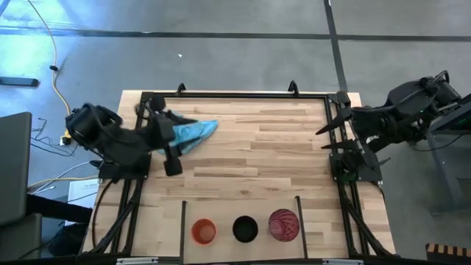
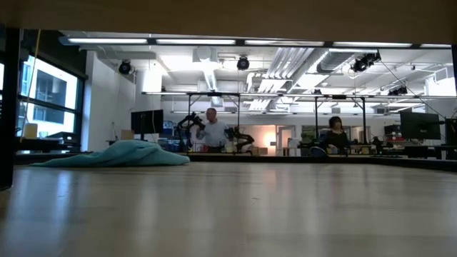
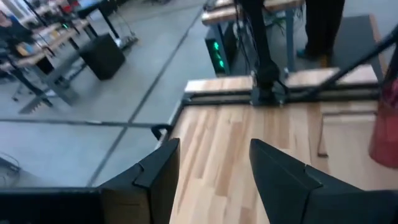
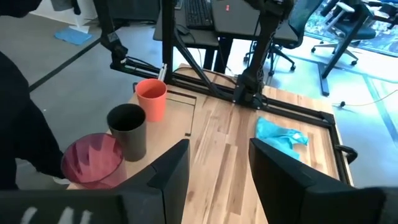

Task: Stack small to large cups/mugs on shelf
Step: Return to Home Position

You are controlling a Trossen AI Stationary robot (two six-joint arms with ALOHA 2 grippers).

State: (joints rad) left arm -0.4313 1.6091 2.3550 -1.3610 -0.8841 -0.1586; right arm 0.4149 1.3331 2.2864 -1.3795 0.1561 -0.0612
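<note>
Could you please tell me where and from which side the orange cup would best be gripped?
Probably its rim, from above: the orange cup stands upright, mouth open, so one finger can go inside the wall. Use the side away from the black cup, which stands close beside it.

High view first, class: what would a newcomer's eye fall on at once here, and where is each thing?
Three cups stand side by side on the shelf between two black bars: orange cup, black cup, red-pink cup, small to large. A light-blue cloth lies crumpled near the opposite edge, on the left side. The left gripper is beside it, fingers open, and the right gripper sits at the table's right edge, also open.
</note>
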